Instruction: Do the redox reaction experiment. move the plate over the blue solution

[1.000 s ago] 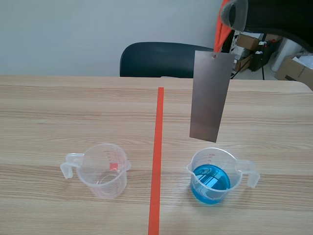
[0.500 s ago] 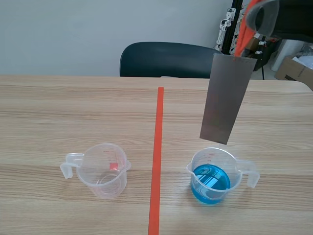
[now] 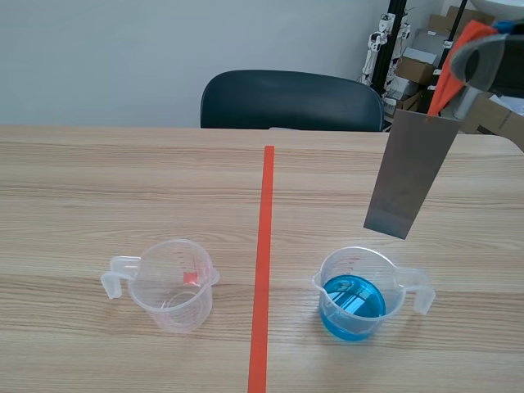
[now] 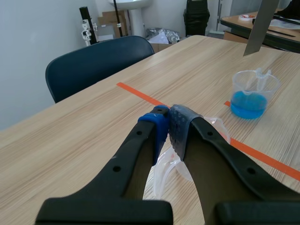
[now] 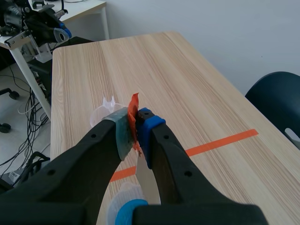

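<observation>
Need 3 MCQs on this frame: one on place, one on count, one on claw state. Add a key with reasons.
1. Where does the cup of blue solution stand by the tape line?
A) on it
B) on the robot's left of it
C) on the robot's right of it

2. How many cups are on the table?
A) one
B) two
C) three

3. The right claw is:
A) shut on the orange tag that the plate hangs from
B) open
C) shut on nothing

Key:
1 C: in the scene view the cup sits right of the line.
2 B: the blue one and an empty cup.
3 A: the tag is pinched in it.
</observation>
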Tool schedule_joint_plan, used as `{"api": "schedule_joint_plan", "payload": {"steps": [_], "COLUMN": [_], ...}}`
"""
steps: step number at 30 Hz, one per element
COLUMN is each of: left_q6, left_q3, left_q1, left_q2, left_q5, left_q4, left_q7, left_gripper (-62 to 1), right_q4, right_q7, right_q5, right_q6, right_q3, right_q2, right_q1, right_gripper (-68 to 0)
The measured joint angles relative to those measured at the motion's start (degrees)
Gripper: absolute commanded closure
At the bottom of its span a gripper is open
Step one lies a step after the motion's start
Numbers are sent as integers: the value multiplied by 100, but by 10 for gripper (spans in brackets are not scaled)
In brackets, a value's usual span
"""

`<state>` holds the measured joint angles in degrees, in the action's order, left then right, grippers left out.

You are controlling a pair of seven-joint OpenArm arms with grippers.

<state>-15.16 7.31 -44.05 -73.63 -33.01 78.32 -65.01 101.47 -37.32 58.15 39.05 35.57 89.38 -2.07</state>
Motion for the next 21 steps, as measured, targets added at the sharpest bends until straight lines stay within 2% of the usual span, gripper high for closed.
{"api": "schedule_joint_plan", "payload": {"steps": [4, 6, 9, 13, 15, 17, 19, 21], "left_q6": [4, 2, 2, -116, -142, -186, -407, -400], "left_q3": [0, 0, 0, 0, 0, 0, 24, 175], "left_q1": [122, 138, 238, 807, 1110, 1397, 1672, 1945], "left_q2": [0, 0, 48, 374, 579, 800, 1049, 1311], "left_q5": [70, 216, 210, 203, 214, 450, 745, 957], "left_q4": [514, 789, 1119, 1298, 1357, 1410, 1440, 1445], "left_q7": [271, 592, 1005, 1832, 2208, 2500, 2833, 3064], "left_gripper": [-40, -40, -40, -40, -40, -39, -39, -39], "right_q4": [-50, -48, -48, -61, -103, -177, -245, -308], "right_q7": [-337, -557, -826, -1178, -1464, -1617, -1694, -1805], "right_q5": [-271, -470, -627, -1021, -1032, -1158, -1244, -1259], "right_q6": [46, 90, 83, 85, 85, 85, 85, 85], "right_q3": [0, 0, 0, 0, 0, 0, 0, 0], "right_q2": [15, 83, 181, 210, 208, 208, 208, 208], "right_q1": [181, 234, 308, 422, 481, 494, 496, 496], "right_gripper": [-4, -4, -4, -4, -4, -4, -4, -4]}}
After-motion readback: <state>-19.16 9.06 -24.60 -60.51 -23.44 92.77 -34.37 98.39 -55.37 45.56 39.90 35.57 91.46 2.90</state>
